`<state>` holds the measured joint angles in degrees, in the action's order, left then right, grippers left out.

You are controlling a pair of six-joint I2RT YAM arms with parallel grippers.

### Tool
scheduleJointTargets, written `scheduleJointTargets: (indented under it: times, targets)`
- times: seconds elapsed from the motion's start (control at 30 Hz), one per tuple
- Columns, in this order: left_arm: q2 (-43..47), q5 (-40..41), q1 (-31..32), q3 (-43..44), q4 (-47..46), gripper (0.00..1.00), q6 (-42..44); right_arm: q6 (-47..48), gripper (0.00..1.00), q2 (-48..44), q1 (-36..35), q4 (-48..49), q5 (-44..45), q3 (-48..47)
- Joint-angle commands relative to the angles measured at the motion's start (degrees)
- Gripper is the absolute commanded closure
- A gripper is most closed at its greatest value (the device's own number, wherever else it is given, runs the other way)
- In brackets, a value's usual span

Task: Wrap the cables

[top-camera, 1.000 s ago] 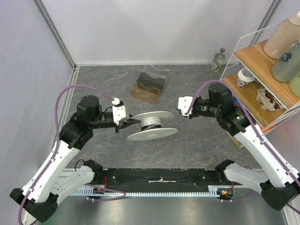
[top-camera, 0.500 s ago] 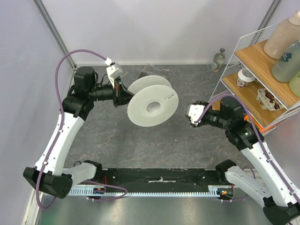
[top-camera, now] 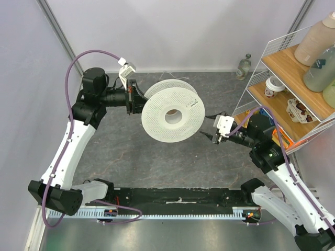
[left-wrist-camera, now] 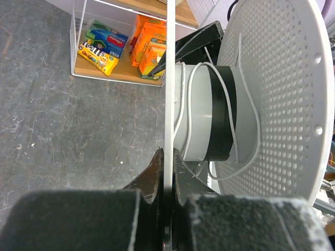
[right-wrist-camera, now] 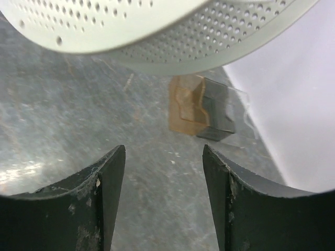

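So the left gripper (top-camera: pixel 131 98) is pinched tight on the thin rim of one flange of the white perforated plastic spool (top-camera: pixel 172 116). It's holding the spool up off the grey stone-look table (top-camera: pixel 131 151), flat face turned toward the overhead camera.

From the left wrist you can see the thin white cable (left-wrist-camera: pixel 189 83): a few slack turns round the hub between the two flanges, with one loop sagging out against the far flange. Not tidy at all.

Over on the right, the right gripper (top-camera: pixel 209 135) sits just beside the spool's lower edge, jaws spread, nothing in them.

My take on doing this bit well: the left has to hold rock steady, since it's only an edge grip and the spool could twist. The right should go for the flange rather than the slack loop. It should close gently on something that thin, then pull it snug onto the hub so the turns don't slip off.
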<state>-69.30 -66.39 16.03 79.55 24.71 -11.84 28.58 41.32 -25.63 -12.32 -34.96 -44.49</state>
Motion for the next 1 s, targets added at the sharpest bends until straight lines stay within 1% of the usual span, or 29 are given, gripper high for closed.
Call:
scheduleJointTargets:
  times: [0.0, 0.07, 0.13, 0.23, 0.3, 0.37, 0.47, 0.5, 0.6, 0.77, 0.87, 0.97]
  targets:
    - [1.18, -2.61, -0.21, -2.9, -7.39, 0.98, -3.21, -10.99, 0.31, 0.69, 0.31, -1.64, -5.38, -1.56]
    - [1.71, -1.03, -0.21, -4.57, -6.7, 0.98, 0.39, -14.5, 0.31, 0.95, 0.23, -4.98, -4.6, -1.56]
    - [1.1, -1.46, -0.21, -5.71, -4.77, 0.98, 3.12, -15.56, 0.3, 0.96, 0.23, -9.98, -4.85, -2.18]
    - [0.65, -3.39, -0.21, -8.87, -5.37, 0.98, 3.31, -19.08, 0.29, 0.17, 0.23, -13.95, -6.43, -2.44]
    - [1.09, -3.31, -0.21, -11.33, -7.38, 0.98, 2.7, -20.4, 0.24, -0.45, 0.23, -16.33, -8.01, -2.36]
    - [1.27, -3.31, -0.21, -13.44, -8.62, 0.99, 2.87, -22.76, 0.22, -1.33, 0.23, -17.39, -8.11, -2.36]
    - [1.01, -3.92, -0.21, -16.35, -10.99, 0.98, 3.05, -28.47, 0.19, -1.86, 0.23, -15.12, -7.32, -2.71]
    - [0.92, -4.36, -0.21, -17.05, -11.52, 0.98, 3.22, -31.1, 0.18, -1.34, 0.23, -14.58, -7.14, -3.23]
    - [0.22, -4.36, -0.21, -18.81, -11.79, 0.98, 4.19, -34.9, 0.18, 2.0, 0.23, -13.18, -4.95, -4.64]
    - [-0.57, -4.71, -0.21, -22.32, -14.24, 0.98, 3.4, -41.84, 0.21, 4.21, 0.23, -7.21, -6.44, -3.24]
    - [-0.58, -4.8, -0.12, -24.0, -15.13, 0.98, 3.57, -43.52, 0.25, 4.91, 0.31, -5.0, -7.75, -2.8]
    - [-0.84, -4.98, -0.21, -24.88, -15.48, 0.98, 4.45, -45.53, 0.27, 5.87, 0.23, -2.2, -10.91, -1.75]
